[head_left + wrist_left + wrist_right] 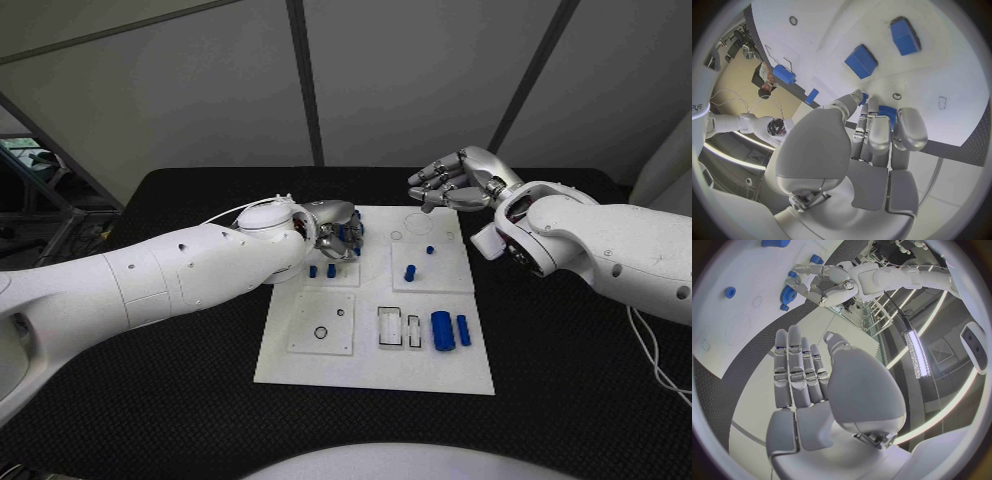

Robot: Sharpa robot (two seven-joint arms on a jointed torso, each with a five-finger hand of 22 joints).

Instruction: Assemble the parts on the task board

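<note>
Nearest the camera, the white plastic task board point(372, 372) lies flat on the black counter point(159, 400), its near edge bare. Going left to right, the left hand point(335, 232) comes first, reaching over the board's far left corner with its fingers point(879, 132) curled down. In the left wrist view they are by a small blue toothed part point(887, 111), though whether this hand is clamped on it, and how firmly, cannot be told. Just beside that hand, on its near side, two short blue pegs point(322, 270) stand upright in the board. Further right, another blue peg point(410, 272) stands in the neighbouring panel, and near the board's right edge two blue cylinders point(450, 330) lie on their sides, their long axes running from the near edge toward the far one. Last, the right hand point(459, 182) hovers above the counter beyond the board's far right corner, fingers point(795, 367) straight and apart, holding nothing. My judgement is that the coming move turns on the left hand: its toothed part sits directly beneath the fingertips, while the right hand is well apart from every piece.
</note>
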